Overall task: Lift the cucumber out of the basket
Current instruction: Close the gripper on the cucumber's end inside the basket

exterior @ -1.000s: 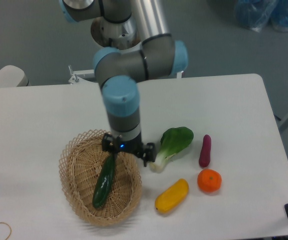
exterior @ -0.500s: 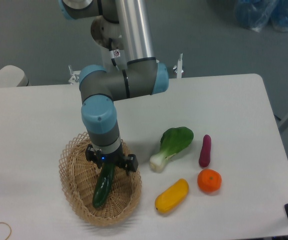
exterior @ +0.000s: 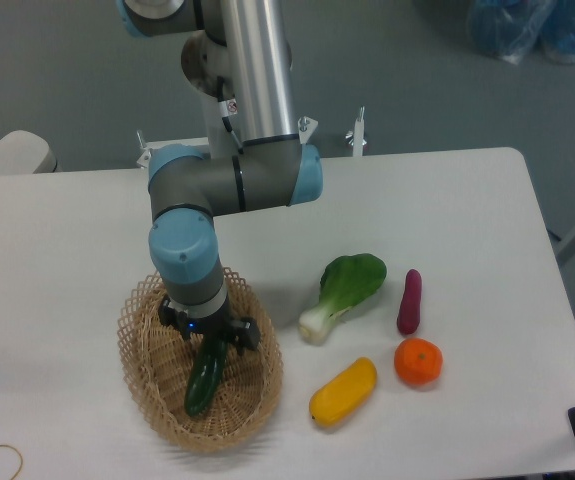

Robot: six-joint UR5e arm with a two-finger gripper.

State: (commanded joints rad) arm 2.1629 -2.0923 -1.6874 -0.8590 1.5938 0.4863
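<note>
Hanging inside the basket (exterior: 139, 340), my gripper (exterior: 210, 345) sits at the upper end of the cucumber (exterior: 204, 378); I cannot tell whether it has closed on it. That cucumber lies in the basket, slanting toward 7 o'clock. At 3 o'clock from the basket lie bok choy (exterior: 345, 292), eggplant (exterior: 408, 301), orange (exterior: 418, 361) and a yellow squash (exterior: 343, 391).
</note>
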